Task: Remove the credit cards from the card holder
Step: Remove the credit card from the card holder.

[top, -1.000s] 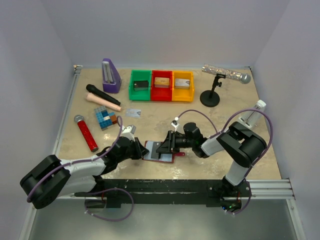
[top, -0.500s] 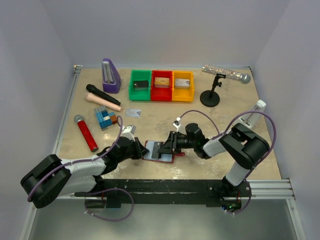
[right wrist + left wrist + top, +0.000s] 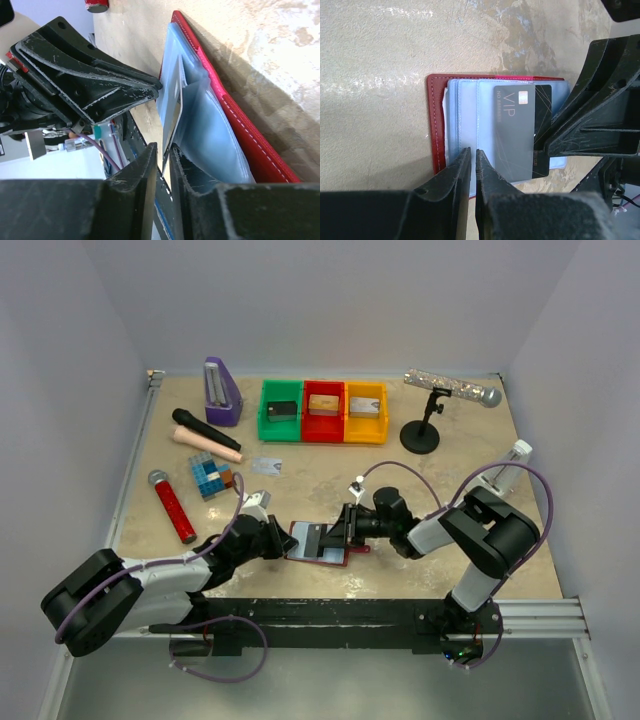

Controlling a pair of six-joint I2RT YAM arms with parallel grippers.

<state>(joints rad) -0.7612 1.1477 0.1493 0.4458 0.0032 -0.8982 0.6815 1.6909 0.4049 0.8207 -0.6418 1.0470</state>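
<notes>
The dark red card holder (image 3: pixel 322 558) lies open near the table's front, its pale blue lining up; it also shows in the left wrist view (image 3: pixel 436 125) and the right wrist view (image 3: pixel 240 125). My left gripper (image 3: pixel 287 541) is shut on the lining's near edge (image 3: pixel 472 152), pinning the holder. A dark grey "VIP" credit card (image 3: pixel 517 130) sticks partly out of a sleeve to the right. My right gripper (image 3: pixel 340 531) is closing on that card's edge (image 3: pixel 163 150). The card shows edge-on in the right wrist view (image 3: pixel 173 107). Another silvery credit card (image 3: pixel 266 465) lies loose on the table.
Green (image 3: pixel 281 410), red (image 3: pixel 323 410) and yellow (image 3: pixel 365 412) trays with small blocks stand at the back. A blue-and-brown tiled block (image 3: pixel 210 477), a red microphone (image 3: pixel 173 505), a black microphone (image 3: pixel 205 430), a purple metronome (image 3: pixel 221 391) and a microphone stand (image 3: pixel 421 433) are around.
My right gripper has moved slightly to the right and closed further around the grey card's edge. My left gripper and the holder have stayed put.
</notes>
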